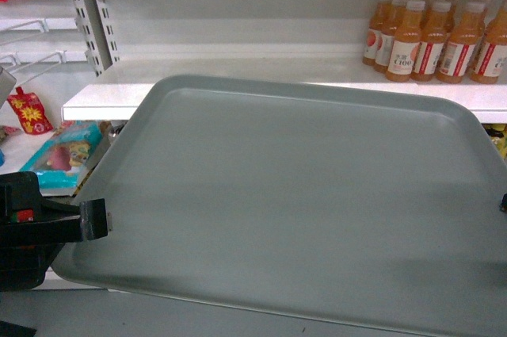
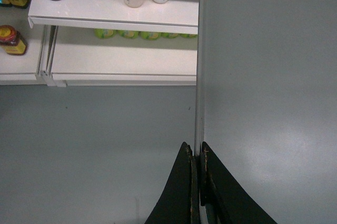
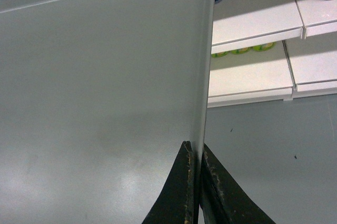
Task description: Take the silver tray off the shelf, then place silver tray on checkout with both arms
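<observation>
Head view: silver tray (image 1: 301, 202) flat, long axis L-R.

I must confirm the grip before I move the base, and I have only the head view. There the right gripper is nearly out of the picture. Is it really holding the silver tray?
Observer: Yes. In the right wrist view the right gripper is shut on the rim of the silver tray, one finger on each side of the edge.
Operator: And the left one? I see only a black block at the tray's edge.
Observer: The left gripper is shut on the opposite rim in the same way.
Operator: What lies under the tray?
Observer: Both wrist views show grey floor beside the tray, and the lower shelf boards ahead. No countertop is visible.
</observation>
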Motion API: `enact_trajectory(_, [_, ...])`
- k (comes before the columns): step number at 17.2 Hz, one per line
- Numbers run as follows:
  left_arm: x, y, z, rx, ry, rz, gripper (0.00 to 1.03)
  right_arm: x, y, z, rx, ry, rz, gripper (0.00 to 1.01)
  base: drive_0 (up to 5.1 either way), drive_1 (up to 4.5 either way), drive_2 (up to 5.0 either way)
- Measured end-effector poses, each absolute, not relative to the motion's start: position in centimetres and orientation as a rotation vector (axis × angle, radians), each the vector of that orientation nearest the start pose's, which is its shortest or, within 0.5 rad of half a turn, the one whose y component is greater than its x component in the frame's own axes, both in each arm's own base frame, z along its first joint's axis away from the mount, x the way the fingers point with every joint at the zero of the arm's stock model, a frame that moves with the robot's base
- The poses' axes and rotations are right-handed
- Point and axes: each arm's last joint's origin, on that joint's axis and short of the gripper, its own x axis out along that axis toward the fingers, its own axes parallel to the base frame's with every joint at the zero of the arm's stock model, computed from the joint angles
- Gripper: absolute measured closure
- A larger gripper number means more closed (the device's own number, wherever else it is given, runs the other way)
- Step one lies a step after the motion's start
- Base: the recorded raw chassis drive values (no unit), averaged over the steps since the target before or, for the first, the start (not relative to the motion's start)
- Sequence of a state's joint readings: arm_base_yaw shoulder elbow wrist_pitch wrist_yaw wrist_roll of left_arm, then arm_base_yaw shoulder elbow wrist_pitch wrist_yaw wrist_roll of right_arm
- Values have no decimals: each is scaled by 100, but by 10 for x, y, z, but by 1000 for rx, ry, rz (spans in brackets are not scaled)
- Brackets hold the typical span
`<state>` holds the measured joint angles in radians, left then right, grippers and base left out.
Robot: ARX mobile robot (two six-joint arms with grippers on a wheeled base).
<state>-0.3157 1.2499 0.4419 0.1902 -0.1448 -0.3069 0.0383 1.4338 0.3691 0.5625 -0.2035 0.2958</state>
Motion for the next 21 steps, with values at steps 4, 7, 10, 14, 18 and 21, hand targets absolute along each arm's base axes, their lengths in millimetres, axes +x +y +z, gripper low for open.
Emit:
enact_trajectory(4, [218,-67,163,-156,618,-71,101,239,15,134,330,533,161,98,9,-407,426])
enact_trajectory(7, [218,-67,162,-155,622,-71,101,239,15,133,330,537,161,98,13,-404,430])
enact_trajectory(10, [218,-67,163,-156,618,-72,101,239,15,134,330,534,161,98,10,-407,427])
enact_trajectory(14, [218,-67,162,-155,623,-70,101,239,15,133,330,537,161,98,17,-400,433])
enact_trajectory(18, [218,-67,162,-154,625,-70,101,239,15,133,330,539,160,98,7,-409,424])
enact_trajectory(21, [218,-67,162,-155,623,-70,101,239,15,133,330,536,161,98,7,-410,424])
